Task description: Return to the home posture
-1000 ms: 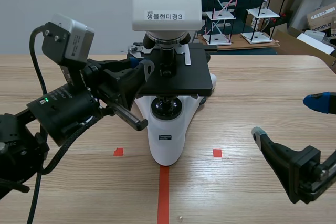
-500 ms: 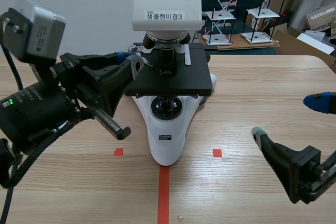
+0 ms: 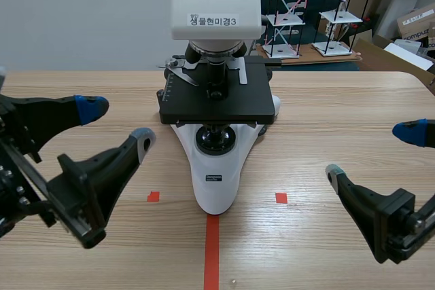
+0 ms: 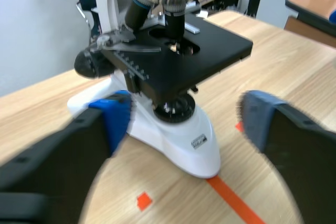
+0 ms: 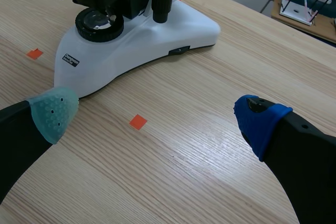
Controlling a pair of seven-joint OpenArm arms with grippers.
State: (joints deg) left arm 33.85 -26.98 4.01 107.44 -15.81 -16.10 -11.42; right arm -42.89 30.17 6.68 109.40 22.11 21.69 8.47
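A white microscope (image 3: 216,93) with a black stage (image 3: 217,103) stands at the middle of the wooden table. My left gripper (image 3: 117,127) is low at the left, open and empty, clear of the microscope's left side. Seen from the left wrist, the microscope (image 4: 157,66) lies ahead between the blue pad (image 4: 113,119) and the grey pad (image 4: 257,116). My right gripper (image 3: 377,154) rests low at the right, open with nothing in it. The right wrist view shows the microscope's base (image 5: 131,40) ahead of its green pad (image 5: 52,114) and blue pad (image 5: 260,121).
White shelf models (image 3: 312,11) and cardboard boxes (image 3: 414,25) stand behind the table's far right edge. The table edge (image 3: 421,76) runs along the right.
My left gripper has drawn back from the microscope's stage, down and to the left, and its fingers have opened about halfway. The right arm has not moved.
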